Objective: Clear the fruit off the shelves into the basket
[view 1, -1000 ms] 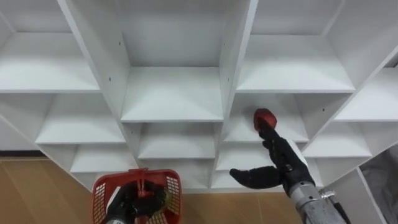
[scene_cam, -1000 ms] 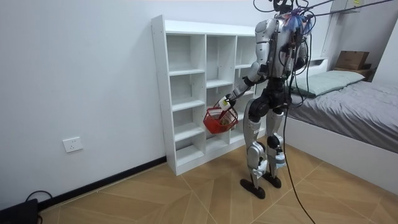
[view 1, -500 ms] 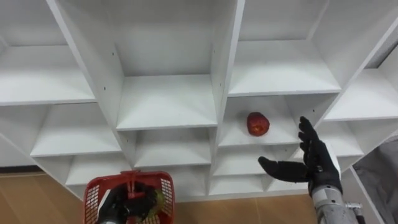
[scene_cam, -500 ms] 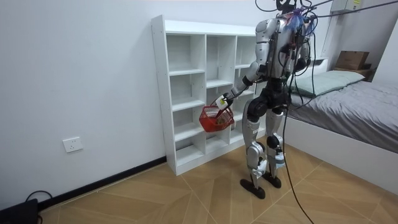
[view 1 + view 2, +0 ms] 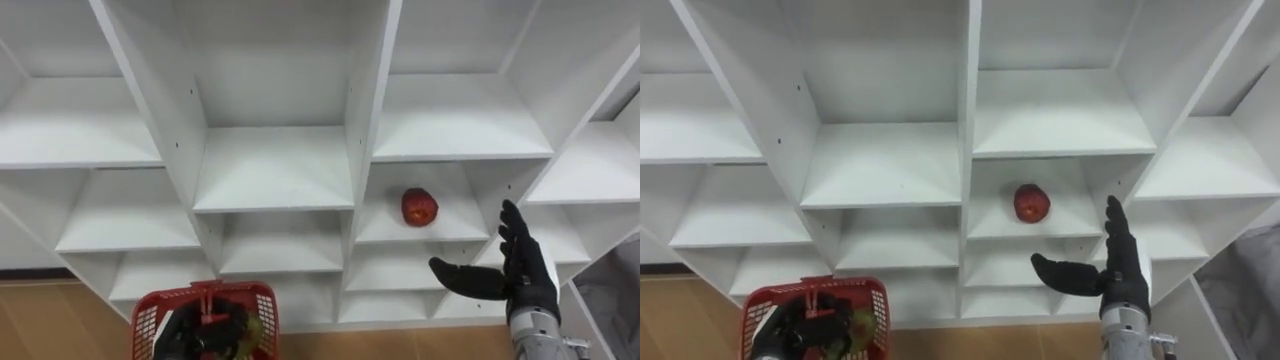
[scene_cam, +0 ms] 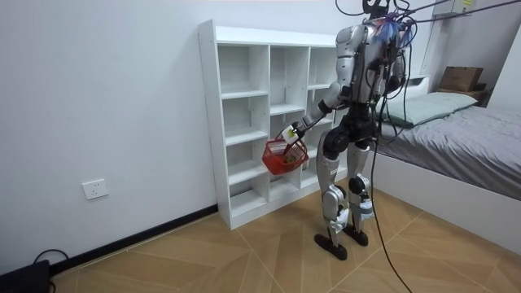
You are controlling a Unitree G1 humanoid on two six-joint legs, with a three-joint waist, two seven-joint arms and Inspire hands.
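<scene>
One apple still lies on the closet shelf; my right hand has drawn back, fingers spread and empty, so I'd regrasp; left hand grips the basket

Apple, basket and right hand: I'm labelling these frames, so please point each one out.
red apple (image 5: 419, 207): left eye view, middle of the fruit.
red basket (image 5: 148, 318): left eye view, its left mesh wall.
right hand (image 5: 525, 283): left eye view, the palm.

A plain white wall spans the frame's left, a socket low on it; herringbone wood floor below; a grey bed at right.
</scene>
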